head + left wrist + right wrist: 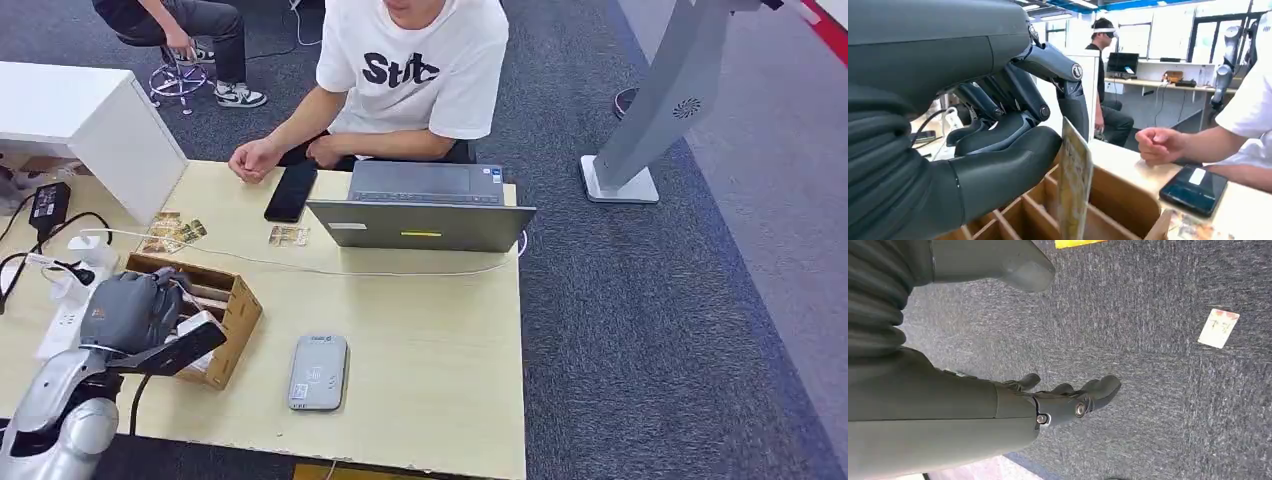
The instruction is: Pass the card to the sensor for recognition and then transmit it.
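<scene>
1. Left hand (132, 308): grey, set over the wooden card box (238, 312) at the table's near left corner. In the left wrist view its fingers (1013, 102) are curled downward and its thumb (1003, 167) reaches toward an upright card (1074, 187). The thumb tip lies right against the card's edge; the card is pinched.
2. Card: held upright at the left hand's fingertips, yellowish printed face, rising above the wooden dividers.
3. Wooden card box: open-topped, split into compartments by thin slats.
4. Right hand (1068, 400): hangs over grey carpet (1148, 390), fingers loosely spread, holding nothing. A small white slip (1218, 328) lies on the carpet, well apart from it.
5. Card sensor (318, 372): flat grey rounded pad, lying on the table (430, 340) just beside the box, toward the middle of the near edge.
6. White cable (300, 266): runs across the table between the box and the laptop.
7. Laptop (421, 210): grey, open, at the far edge, its lid's back toward the robot.
8. Black phone (291, 191): flat, left of the laptop.
9. Loose cards (288, 236): near the phone; more (172, 233) just beyond the box.
10. Person in white T-shirt (415, 65): seated behind the laptop, one hand (252, 160) resting on the table near the phone.
11. White power strip (72, 300): at the table's left edge, with plugs.
</scene>
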{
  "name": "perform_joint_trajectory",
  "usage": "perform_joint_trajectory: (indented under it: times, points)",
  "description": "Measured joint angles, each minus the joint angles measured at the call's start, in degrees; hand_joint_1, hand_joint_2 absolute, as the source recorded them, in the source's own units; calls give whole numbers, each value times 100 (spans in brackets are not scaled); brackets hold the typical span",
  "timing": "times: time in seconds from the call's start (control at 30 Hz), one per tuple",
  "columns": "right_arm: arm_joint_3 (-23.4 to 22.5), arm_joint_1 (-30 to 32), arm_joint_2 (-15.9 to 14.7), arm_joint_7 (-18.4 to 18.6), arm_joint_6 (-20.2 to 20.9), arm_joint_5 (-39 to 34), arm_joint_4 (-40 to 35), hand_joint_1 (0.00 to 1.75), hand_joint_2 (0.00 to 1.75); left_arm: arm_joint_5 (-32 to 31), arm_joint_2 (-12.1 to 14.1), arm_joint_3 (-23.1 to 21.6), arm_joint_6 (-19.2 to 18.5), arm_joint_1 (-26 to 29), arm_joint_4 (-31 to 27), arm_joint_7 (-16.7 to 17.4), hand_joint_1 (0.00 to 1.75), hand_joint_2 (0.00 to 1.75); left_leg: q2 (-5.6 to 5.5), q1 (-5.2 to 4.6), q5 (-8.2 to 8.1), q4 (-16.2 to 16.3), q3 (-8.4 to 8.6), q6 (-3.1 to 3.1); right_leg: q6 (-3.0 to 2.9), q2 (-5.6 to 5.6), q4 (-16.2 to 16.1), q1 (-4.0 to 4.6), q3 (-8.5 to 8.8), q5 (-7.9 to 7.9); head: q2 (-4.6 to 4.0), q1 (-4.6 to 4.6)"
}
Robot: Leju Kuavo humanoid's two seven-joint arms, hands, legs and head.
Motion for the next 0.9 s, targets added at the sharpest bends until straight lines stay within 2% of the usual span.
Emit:
perform_joint_trajectory:
  times: [0.33,0.47,0.7,0.9]
  points:
    - [98,0,-7,20,2,-9,7,0,175,319,39,190,-151,-429,-24,22,175,175,0,0,0,0,0,0,0,0,1,0,1,0,0,0]
    - [131,-4,-22,13,2,-9,9,0,175,345,92,284,-168,-669,-9,144,175,175,-2,0,1,0,-1,1,0,-1,1,0,1,0,0,0]
    - [225,-15,-44,31,4,-11,13,0,175,-591,155,448,190,-1417,457,636,175,175,-2,0,2,0,-1,1,1,-1,2,0,2,1,0,0]
    - [282,-19,-48,103,2,-46,17,0,175,-745,116,529,321,-1723,966,638,175,175,-1,0,1,0,-1,1,2,0,2,0,0,1,0,0]
